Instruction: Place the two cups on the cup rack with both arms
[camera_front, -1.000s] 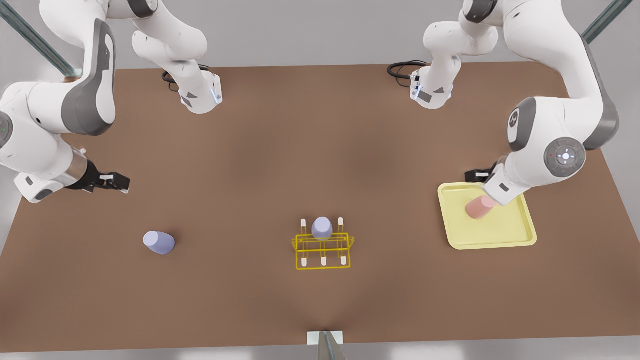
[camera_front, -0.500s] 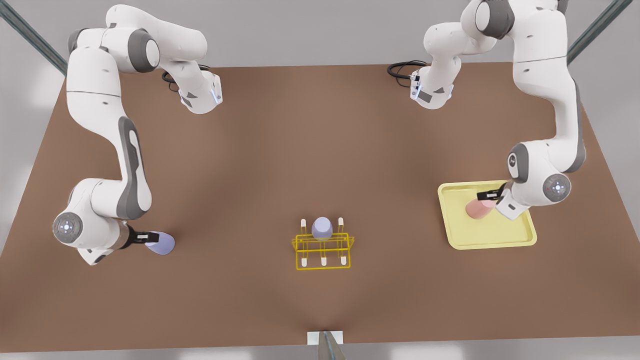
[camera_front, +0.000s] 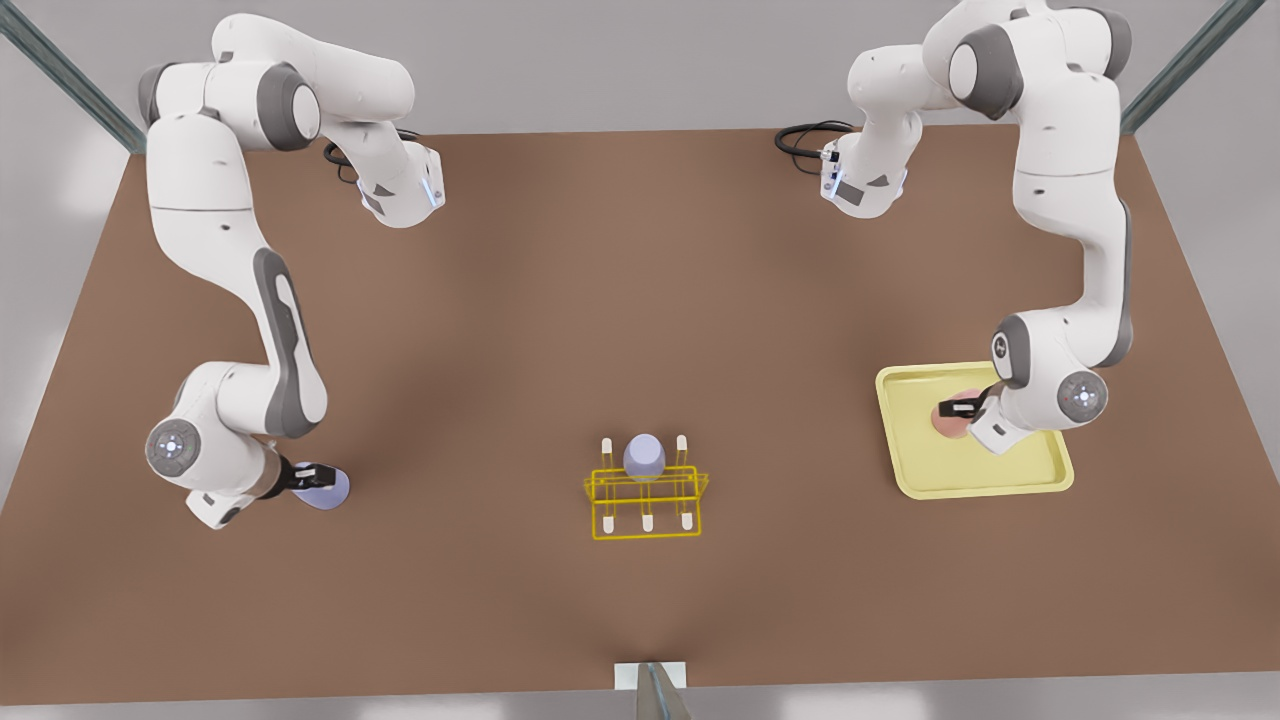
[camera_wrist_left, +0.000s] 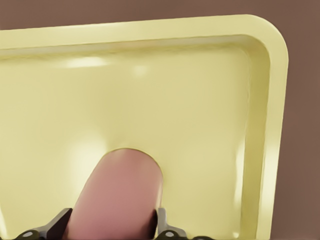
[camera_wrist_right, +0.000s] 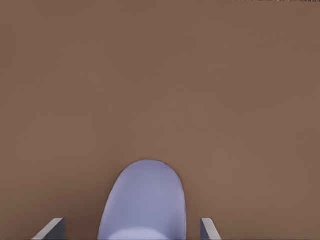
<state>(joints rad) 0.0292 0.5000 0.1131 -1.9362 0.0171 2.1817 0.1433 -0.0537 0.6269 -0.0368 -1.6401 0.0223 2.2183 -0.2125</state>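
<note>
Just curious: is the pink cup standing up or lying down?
Standing up: the pink cup rests upside down in the yellow tray, between the left gripper's jaws.

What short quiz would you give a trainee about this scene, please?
1. True or false: the pink cup stands on the bare tabletop.
2. How many cups sit on the cup rack? A none, B one, C two.
3. Fill in: the right pincer, at the front view's left, flanks a ___ cup.

Key:
1. False. It is in the yellow tray, at the left pincer.
2. B, the racked lavender cup.
3. Lavender: the loose lavender cup.
</note>
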